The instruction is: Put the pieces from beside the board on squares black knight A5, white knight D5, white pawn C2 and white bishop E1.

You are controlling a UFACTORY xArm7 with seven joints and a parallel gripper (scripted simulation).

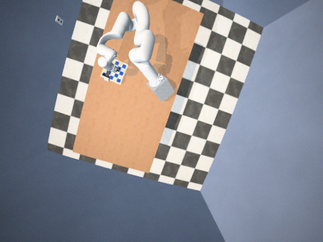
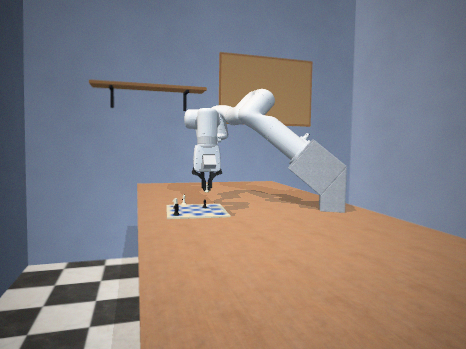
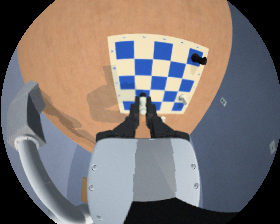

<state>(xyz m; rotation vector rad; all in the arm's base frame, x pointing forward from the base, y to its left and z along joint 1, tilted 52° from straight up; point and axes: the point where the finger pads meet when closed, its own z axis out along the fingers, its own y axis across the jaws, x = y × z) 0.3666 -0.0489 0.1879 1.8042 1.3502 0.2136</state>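
The blue and cream board (image 1: pixel 119 73) (image 2: pixel 200 217) (image 3: pixel 111 45) lies on the table. My gripper (image 2: pixel 206 189) (image 3: pixel 142 102) is shut on a white piece, whose kind I cannot tell. It holds the piece above the board's far part as seen in the exterior view. A black piece (image 2: pixel 176 209) (image 3: pixel 199 59) stands in a corner square. A smaller black piece (image 2: pixel 204 203) (image 3: pixel 143 95) stands on the board, partly hidden behind the held piece in the wrist view. A white piece (image 2: pixel 175 201) (image 3: pixel 183 100) stands on the board. Another white piece (image 2: pixel 184 200) (image 3: pixel 163 119) stands just beside the board.
The wooden table (image 1: pixel 114 121) (image 2: pixel 300 275) bears the arm's grey base block (image 1: pixel 161 89) (image 2: pixel 317 167). The board lies near the table's edge on the side away from that block. A shelf (image 2: pixel 150 86) and a pinboard (image 2: pixel 265 90) are on the wall behind.
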